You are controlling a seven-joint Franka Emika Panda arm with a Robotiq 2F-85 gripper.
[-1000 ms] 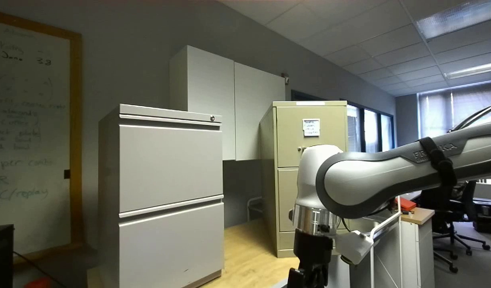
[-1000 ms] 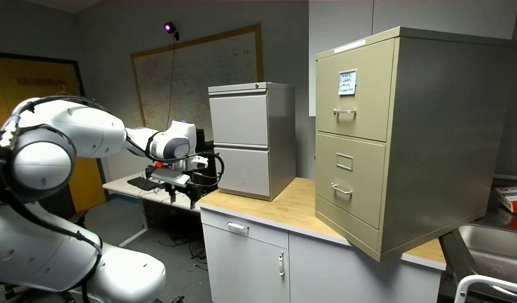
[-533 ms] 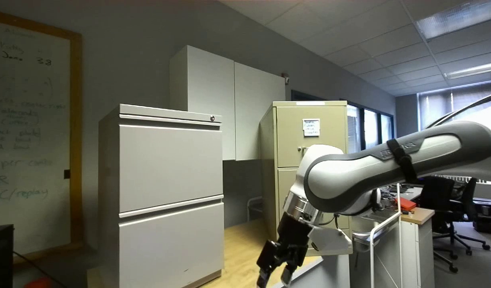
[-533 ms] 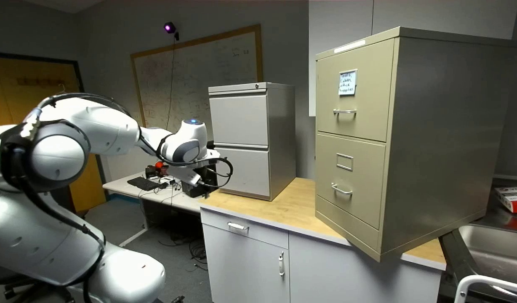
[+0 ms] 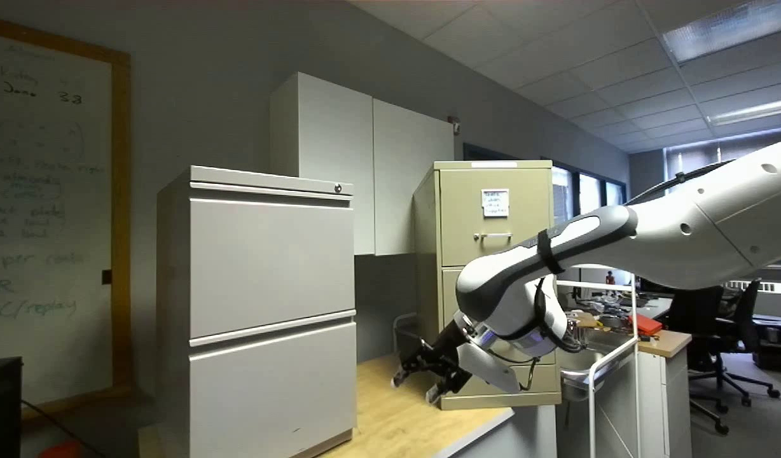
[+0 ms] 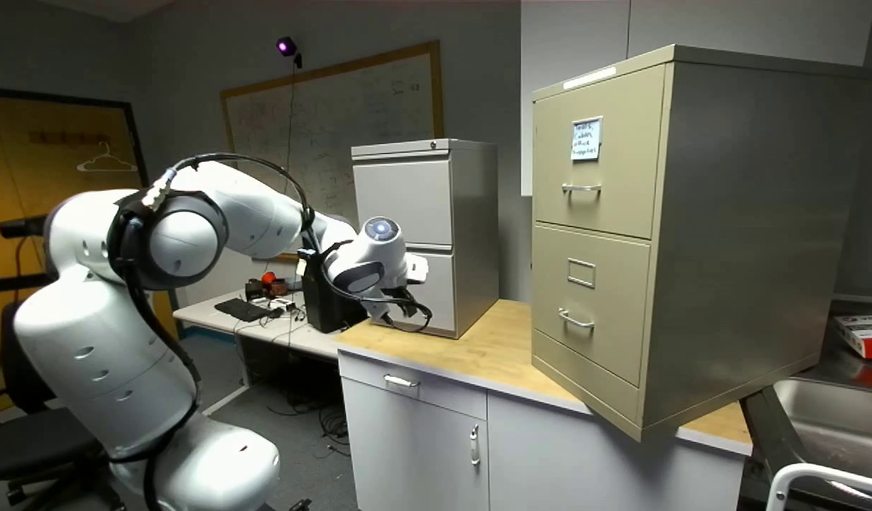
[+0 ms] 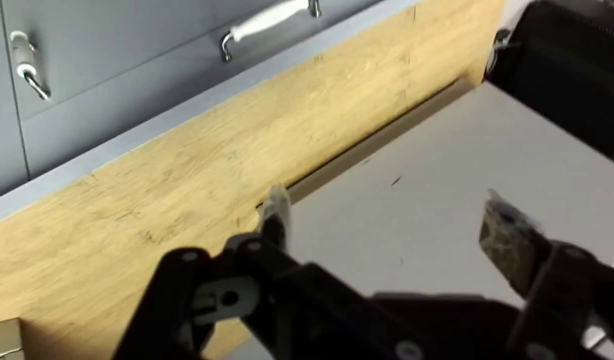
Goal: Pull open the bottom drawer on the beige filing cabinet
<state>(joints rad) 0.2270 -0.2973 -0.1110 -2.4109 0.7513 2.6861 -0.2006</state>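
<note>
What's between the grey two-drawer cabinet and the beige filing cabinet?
Wooden countertop, visible between the grey two-drawer cabinet and the beige filing cabinet in both exterior views. In an exterior view, the gripper appears in front of that stretch.

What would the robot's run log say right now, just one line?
tool: open, empty | facing: grey cabinet | beige filing cabinet bottom drawer: shut | handle: untouched
</note>
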